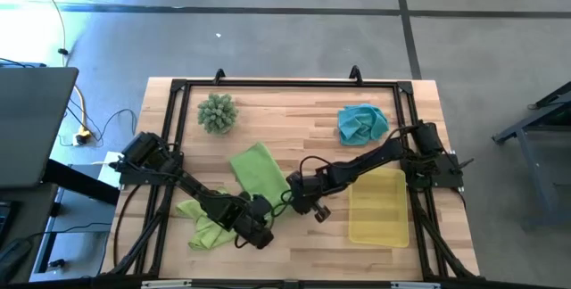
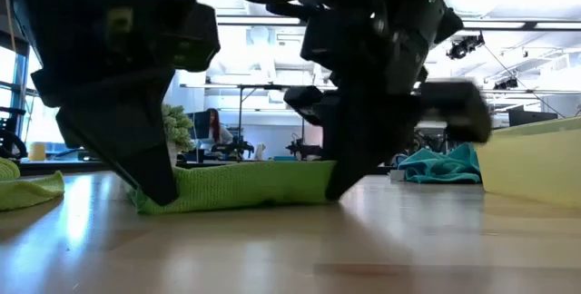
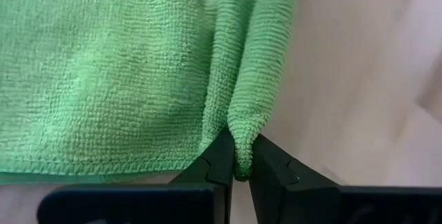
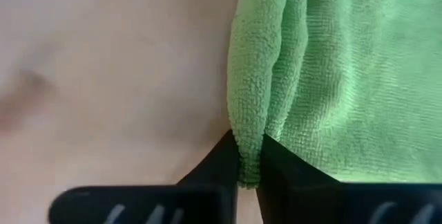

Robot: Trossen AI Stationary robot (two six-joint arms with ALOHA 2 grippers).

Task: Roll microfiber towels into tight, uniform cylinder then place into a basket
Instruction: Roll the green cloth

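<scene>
Pinching opposite near corners of flat lime-green microfiber towel (image 1: 260, 171) mid-table: left gripper (image 3: 241, 172) and right gripper (image 4: 250, 175) both clamped on folded edges. Rolling just begun; next, turning both corners evenly forward.

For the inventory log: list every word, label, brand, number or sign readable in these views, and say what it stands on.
None can be read.
Lime green towel, pinched by the left gripper and the right gripper: plain weave, no tag showing.
Teal towel, second lime green towel and yellow basket: no print visible.
Arm housings in the low view: no legible marking.
Room behind the table: nothing legible.
</scene>
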